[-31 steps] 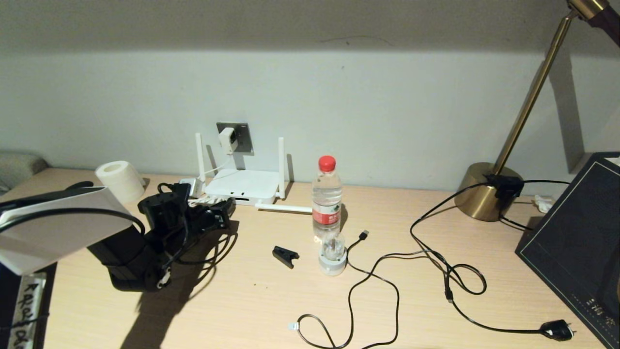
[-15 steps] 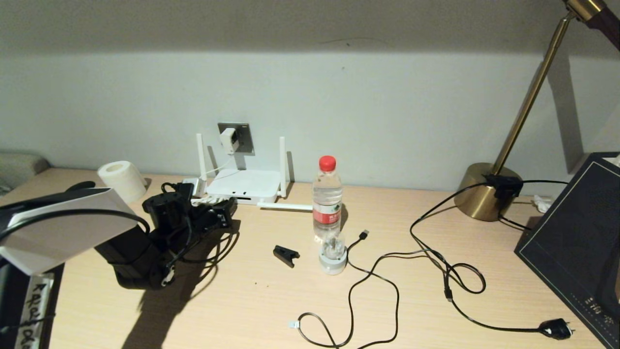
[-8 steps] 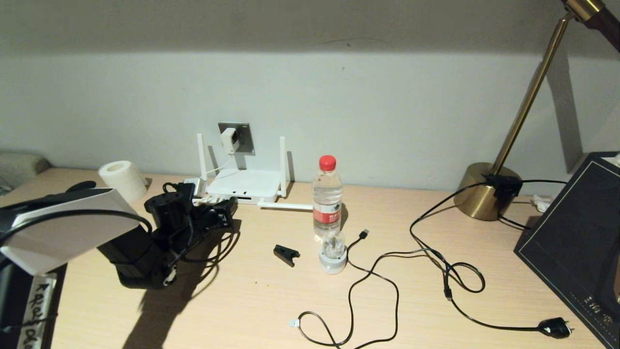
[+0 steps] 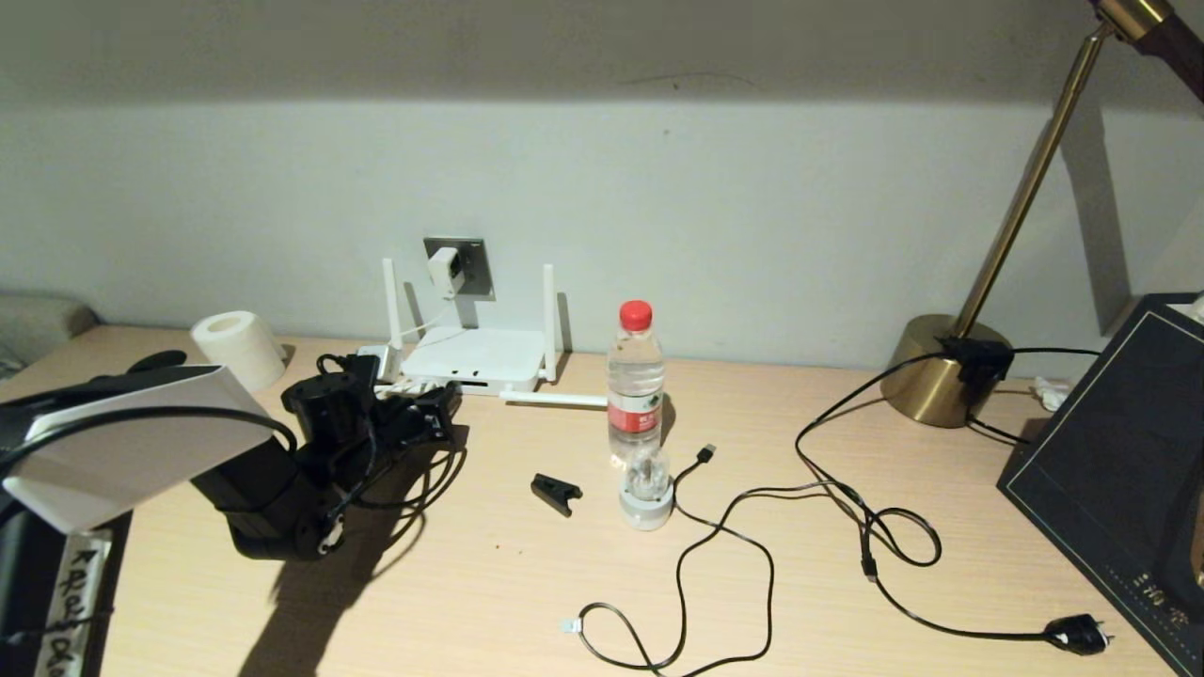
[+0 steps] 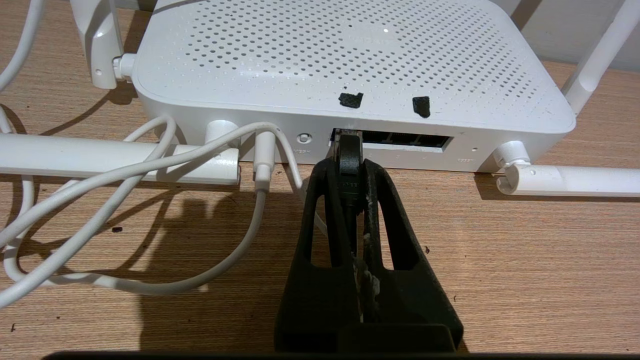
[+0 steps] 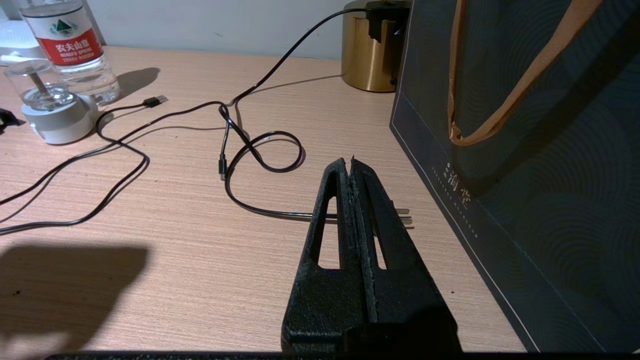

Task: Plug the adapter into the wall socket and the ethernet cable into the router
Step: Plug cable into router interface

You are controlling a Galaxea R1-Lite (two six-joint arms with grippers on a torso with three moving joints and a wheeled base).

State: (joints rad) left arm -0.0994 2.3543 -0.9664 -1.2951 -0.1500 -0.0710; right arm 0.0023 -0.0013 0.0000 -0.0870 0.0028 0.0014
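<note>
The white router (image 4: 475, 357) lies flat against the wall, two antennas upright and two lying on the table. Above it the white adapter (image 4: 441, 270) sits in the dark grey wall socket (image 4: 472, 256), its white cord (image 5: 150, 165) running to the router's edge. My left gripper (image 4: 440, 406) (image 5: 348, 167) is shut on the ethernet cable's black connector boot (image 5: 348, 152), whose tip is at the leftmost opening of the router's (image 5: 350, 60) dark port strip (image 5: 400, 140). My right gripper (image 6: 351, 162) hangs shut and empty low over the table beside a dark bag.
A water bottle (image 4: 635, 385), a small glass-domed white base (image 4: 646, 498) and a black clip (image 4: 555, 494) stand mid-table. A USB-tipped cable (image 4: 707, 454) and the lamp cord with black plug (image 4: 1077, 637) sprawl right. Brass lamp base (image 4: 941, 371), dark bag (image 4: 1119, 470), paper roll (image 4: 237, 350).
My left arm has crept slightly forward and right toward the router with the connector held. Nothing else on the table has moved.
</note>
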